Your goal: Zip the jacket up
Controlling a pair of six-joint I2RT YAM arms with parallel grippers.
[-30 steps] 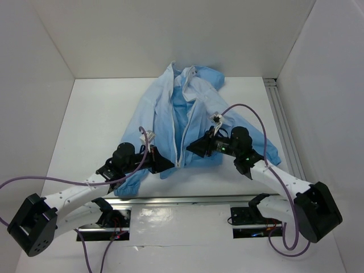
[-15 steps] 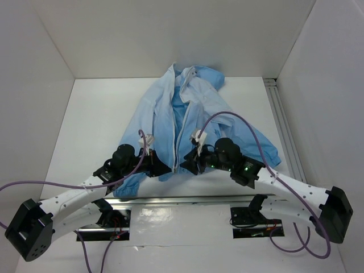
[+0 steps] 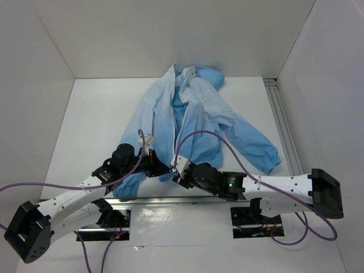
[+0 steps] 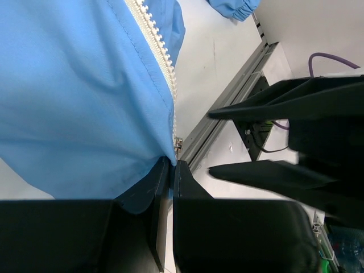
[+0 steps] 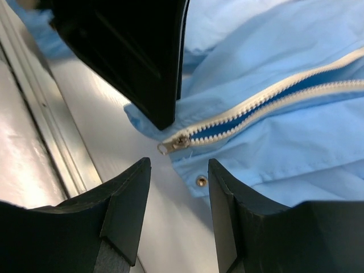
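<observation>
The light-blue jacket [image 3: 199,119] lies spread on the white table, collar at the back, its white zipper [image 3: 177,133] open down the front. My left gripper [image 3: 165,168] is shut on the jacket's bottom hem [image 4: 74,102] right beside the zipper's lower end [image 4: 172,163]. My right gripper [image 3: 177,173] is open and empty just in front of that hem. In the right wrist view its jaws [image 5: 178,170] stand apart on either side of the metal zipper slider [image 5: 176,142], a little short of it. A snap button [image 5: 200,181] sits on the hem nearby.
An aluminium rail [image 3: 170,199] runs along the table's near edge, just in front of both grippers. Another rail [image 3: 282,125] runs along the right wall. Purple cables [image 3: 216,142] loop over the jacket. White walls enclose the table.
My right arm has swung from the jacket's right side down and left to the bottom of the zipper, beside the left gripper. The left gripper has stayed holding the hem.
</observation>
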